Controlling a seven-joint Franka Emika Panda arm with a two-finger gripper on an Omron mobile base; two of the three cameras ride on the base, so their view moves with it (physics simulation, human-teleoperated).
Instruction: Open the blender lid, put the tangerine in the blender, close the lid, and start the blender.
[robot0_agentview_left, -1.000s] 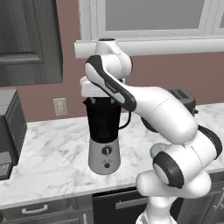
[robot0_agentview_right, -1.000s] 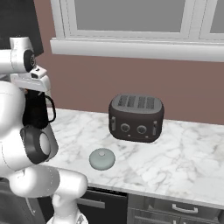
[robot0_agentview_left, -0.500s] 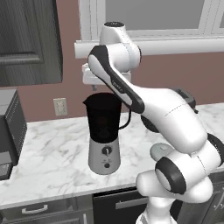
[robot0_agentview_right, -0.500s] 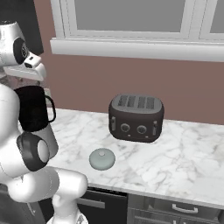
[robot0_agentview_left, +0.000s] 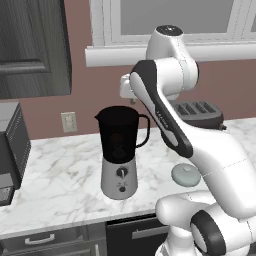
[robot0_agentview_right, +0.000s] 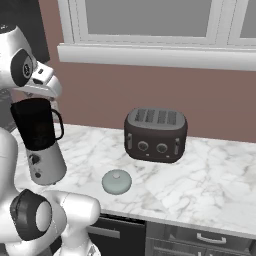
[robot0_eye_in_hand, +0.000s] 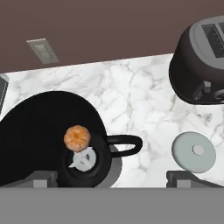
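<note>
You're looking at a home kitchen: a white marble bench (robot0_agentview_right: 200, 175) over dark drawers (robot0_agentview_left: 45, 240), a black-jar blender (robot0_agentview_left: 119, 150) and a dark four-slot toaster (robot0_agentview_right: 155, 135) standing on it, a wall socket (robot0_agentview_left: 68, 121) and a white-framed window (robot0_agentview_right: 160, 25) above

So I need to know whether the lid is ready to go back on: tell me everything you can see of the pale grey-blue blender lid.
The round, pale grey-blue domed blender lid is a smooth, matte-looking disc with a small knob at its centre. It is off the jar, lying flat and knob up on the white marbled counter, apart from the black-jarred blender and in front of the dark four-slot toaster. Nothing touches it but the counter. The hand view shows it whole and uncovered.
</note>
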